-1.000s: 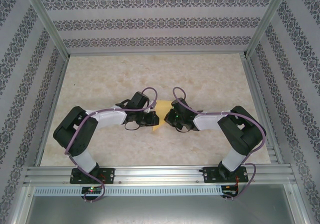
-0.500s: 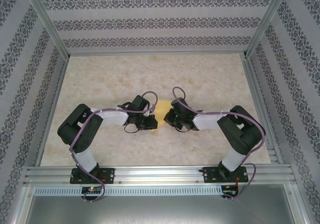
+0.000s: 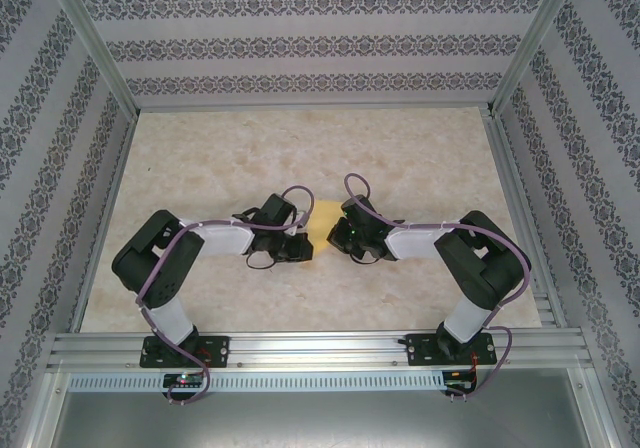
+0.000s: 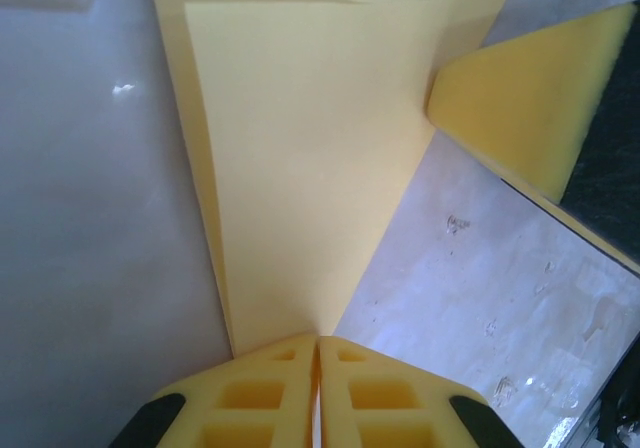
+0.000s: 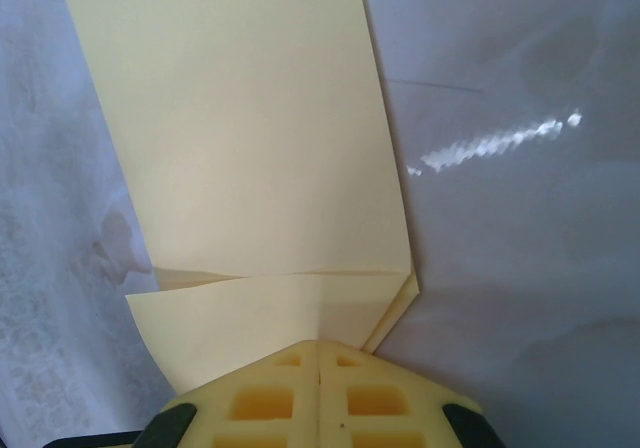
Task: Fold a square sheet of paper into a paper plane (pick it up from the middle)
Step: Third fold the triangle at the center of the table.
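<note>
A yellow-orange sheet of paper (image 3: 322, 226), already partly folded, lies on the pale table (image 3: 400, 148) in the narrow gap between your two claws.

In the left wrist view the sheet of paper (image 4: 310, 168) spreads away from the left claw (image 4: 318, 353) as a long wedge. Its narrow end runs straight into the seam of the nearly closed yellow fingertips, which have yet to pinch it. Ahead and to the right, one pad (image 4: 530, 98) of the other claw touches the paper's far edge.

In the right wrist view the sheet of paper (image 5: 250, 148) spreads ahead of the right claw (image 5: 320, 353). A folded flap lies nearest the tips, which are pressed together on its edge.

What could go wrong: the right grip looks thin, only at an edge. If you draw the arms apart, the sheet may tear or slip free. If you push them together, it may buckle and the crease may skew. The claws are near enough to knock each other.

From above, both arms have their elbows out to the sides and their forearms reaching inward. The left claw (image 3: 300, 244) and right claw (image 3: 342, 236) are low and face each other.
</note>
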Tool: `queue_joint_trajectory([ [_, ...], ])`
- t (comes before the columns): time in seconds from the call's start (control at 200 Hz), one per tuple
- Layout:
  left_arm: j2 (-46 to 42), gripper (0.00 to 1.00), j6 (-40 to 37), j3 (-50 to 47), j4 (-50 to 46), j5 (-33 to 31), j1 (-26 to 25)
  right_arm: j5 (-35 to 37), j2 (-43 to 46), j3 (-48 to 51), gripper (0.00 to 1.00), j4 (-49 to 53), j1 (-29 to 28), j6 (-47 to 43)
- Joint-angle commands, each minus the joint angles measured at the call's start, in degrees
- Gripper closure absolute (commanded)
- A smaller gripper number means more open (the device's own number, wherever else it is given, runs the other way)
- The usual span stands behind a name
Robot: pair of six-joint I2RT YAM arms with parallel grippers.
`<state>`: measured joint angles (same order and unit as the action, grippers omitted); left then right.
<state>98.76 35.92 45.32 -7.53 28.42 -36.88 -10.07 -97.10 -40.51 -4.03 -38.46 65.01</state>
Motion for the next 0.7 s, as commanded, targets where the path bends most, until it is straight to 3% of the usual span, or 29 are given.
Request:
queue_joint_trajectory([
  [0.0,-1.5,0.9,-2.8,-3.6,-8.0,-2.1,-0.2,1.7,-2.7,1.6,1.0,8.7,0.6,-0.4],
  [0.39,-9.5,0.93,0.8,-1.5,-1.6,0.7,0.1,1.6,-3.3,1.8,1.0,8.1,0.7,-0.5],
  [0.694,-4.9,0.94,1.5,1.3,0.1,-0.8,0.0,1.5,-3.2,2.0,1.0,7.8,0.6,-0.4],
])
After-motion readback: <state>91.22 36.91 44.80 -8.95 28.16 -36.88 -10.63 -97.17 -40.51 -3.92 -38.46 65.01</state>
